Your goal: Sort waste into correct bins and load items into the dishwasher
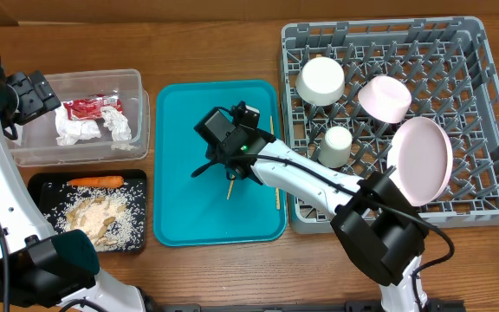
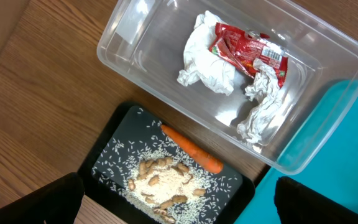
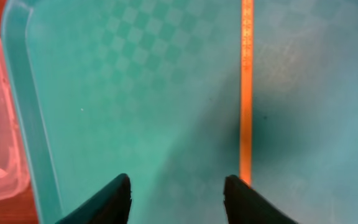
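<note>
right gripper (image 3: 176,193) hovered open, empty, over teal tray (image 3: 104,93) | chopstick (image 3: 247,93) lay flat on tray, just outside the gap | needed to shift across, straddle it, then close | left gripper (image 2: 176,186) wide open

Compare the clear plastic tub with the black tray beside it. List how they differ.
The clear tub is deep-walled and see-through; the black tray is shallow and opaque. The tub holds crumpled white napkins and a red wrapper; the tray holds a carrot, rice and food scraps. Both are rectangular and sit on the table beside the teal tray.
</note>
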You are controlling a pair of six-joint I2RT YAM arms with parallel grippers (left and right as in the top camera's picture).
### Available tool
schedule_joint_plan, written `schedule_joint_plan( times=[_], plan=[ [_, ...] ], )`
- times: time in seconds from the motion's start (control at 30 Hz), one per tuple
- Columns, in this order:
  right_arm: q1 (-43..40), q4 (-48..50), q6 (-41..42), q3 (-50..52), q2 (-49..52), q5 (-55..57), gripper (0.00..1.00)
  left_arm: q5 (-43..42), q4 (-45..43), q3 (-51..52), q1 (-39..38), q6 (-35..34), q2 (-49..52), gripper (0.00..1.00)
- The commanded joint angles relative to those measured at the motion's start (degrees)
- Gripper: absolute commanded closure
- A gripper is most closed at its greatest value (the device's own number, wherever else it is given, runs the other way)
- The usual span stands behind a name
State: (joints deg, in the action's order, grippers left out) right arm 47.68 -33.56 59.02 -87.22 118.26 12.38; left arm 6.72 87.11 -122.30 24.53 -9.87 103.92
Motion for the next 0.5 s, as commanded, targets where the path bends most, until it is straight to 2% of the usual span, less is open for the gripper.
schedule_joint_plan(
  times=[0.0,0.07,0.1,0.13,0.17,0.2,0.23,0.3,0.33,0.47],
  plan=[
    [0.13,0.13,0.17,-1.27,0.72,0.48,0.47,0.76,0.02,-1.22,0.09,0.87,-0.92,0.00],
    [-0.28,0.09,0.17,-1.29,0.72,0.57,0.46,0.76,0.02,-1.22,0.09,0.87,-0.92,0.00],
    [-0.50,0.11,0.17,-1.29,0.72,0.39,0.56,0.76,0.02,-1.22,0.09,0.87,-0.92,0.00],
    [-0.66,0.11,0.20,-1.29,0.72,-0.11,0.71,0.76,0.02,-1.22,0.09,0.87,-0.92,0.00],
    [-0.79,0.11,0.20,-1.29,0.72,-0.85,0.76,0.76,0.02,-1.22,0.09,0.87,-0.92,0.00],
    [-0.92,0.11,0.20,-1.29,0.72,-1.57,0.76,0.76,0.02,-1.22,0.09,0.87,-0.92,0.00],
    [-0.94,0.09,0.17,-1.27,0.72,-1.57,0.74,0.76,0.02,-1.22,0.09,0.87,-0.92,0.00],
    [-0.94,0.09,0.17,-1.25,0.72,-1.33,0.46,0.76,0.02,-1.22,0.09,0.87,-0.92,0.00],
    [-0.94,0.13,0.17,-1.25,0.72,-1.07,0.38,0.76,0.02,-1.22,0.09,0.87,-0.92,0.00],
    [-0.94,-0.52,-2.62,-1.25,0.72,2.91,0.32,0.76,0.02,-1.22,0.09,0.87,-0.92,0.00]
  ],
)
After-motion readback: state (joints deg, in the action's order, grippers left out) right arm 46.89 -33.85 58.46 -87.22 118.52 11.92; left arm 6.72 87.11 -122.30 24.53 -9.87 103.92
